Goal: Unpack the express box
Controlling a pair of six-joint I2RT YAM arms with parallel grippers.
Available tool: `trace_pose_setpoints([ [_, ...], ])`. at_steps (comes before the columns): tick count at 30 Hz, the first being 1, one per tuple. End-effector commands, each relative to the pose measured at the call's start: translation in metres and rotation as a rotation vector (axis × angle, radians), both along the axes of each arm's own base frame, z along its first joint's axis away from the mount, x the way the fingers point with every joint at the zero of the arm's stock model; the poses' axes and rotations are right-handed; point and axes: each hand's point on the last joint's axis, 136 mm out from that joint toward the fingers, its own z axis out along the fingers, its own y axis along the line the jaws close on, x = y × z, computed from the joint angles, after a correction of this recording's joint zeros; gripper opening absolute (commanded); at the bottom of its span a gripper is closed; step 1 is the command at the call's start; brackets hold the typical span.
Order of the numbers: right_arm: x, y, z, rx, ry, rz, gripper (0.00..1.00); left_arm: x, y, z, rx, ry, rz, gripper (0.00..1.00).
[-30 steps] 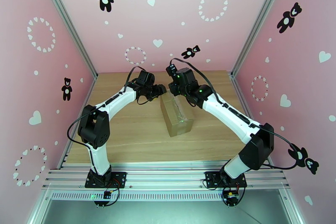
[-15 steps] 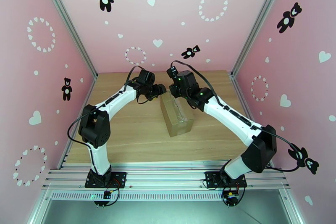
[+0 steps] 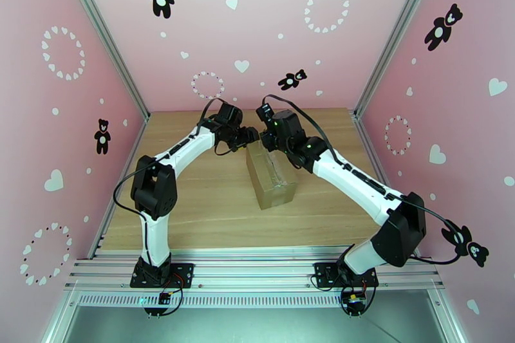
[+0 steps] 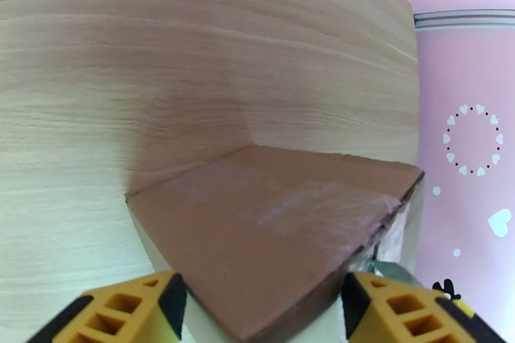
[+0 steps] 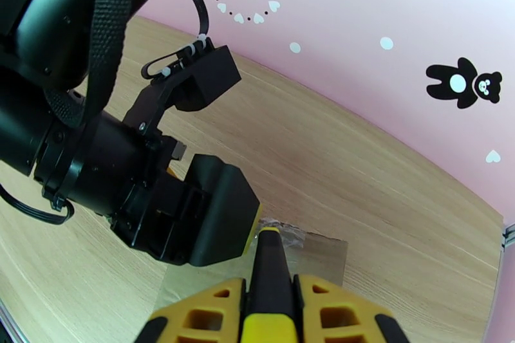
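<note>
The express box is a brown carton with shiny tape, lying lengthwise at the middle of the table. My left gripper is at its far left corner. In the left wrist view its yellow fingers stand open on either side of the box's end corner, not touching it. My right gripper hangs over the far end. It is shut on a narrow black tool whose yellow tip meets the taped edge of the box, right beside the left gripper's black finger mount.
The wooden table is bordered by pink walls at the left, back and right. An aluminium rail carries both arm bases at the near edge. The two wrists are very close together over the box's far end.
The left arm has swung inward. Its elbow moved right and its gripper edged closer to the box's far corner. The right wrist shifted slightly right. The box has not moved.
</note>
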Motion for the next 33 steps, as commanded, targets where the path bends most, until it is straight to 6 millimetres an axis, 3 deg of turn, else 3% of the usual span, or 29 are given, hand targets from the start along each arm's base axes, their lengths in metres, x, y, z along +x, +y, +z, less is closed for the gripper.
trace_pose_setpoints([
  [1,-0.012,-0.007,-0.012,-0.032,0.049,0.003,0.00,-0.006,-0.003,-0.016,0.029,0.043,-0.020,0.69],
  [16,-0.030,-0.017,-0.010,-0.015,0.064,-0.021,0.00,-0.015,0.005,-0.054,0.026,0.157,0.087,0.63],
  [33,-0.048,-0.024,-0.021,-0.015,0.100,-0.036,0.00,-0.014,0.009,-0.055,0.022,0.166,0.143,0.61],
])
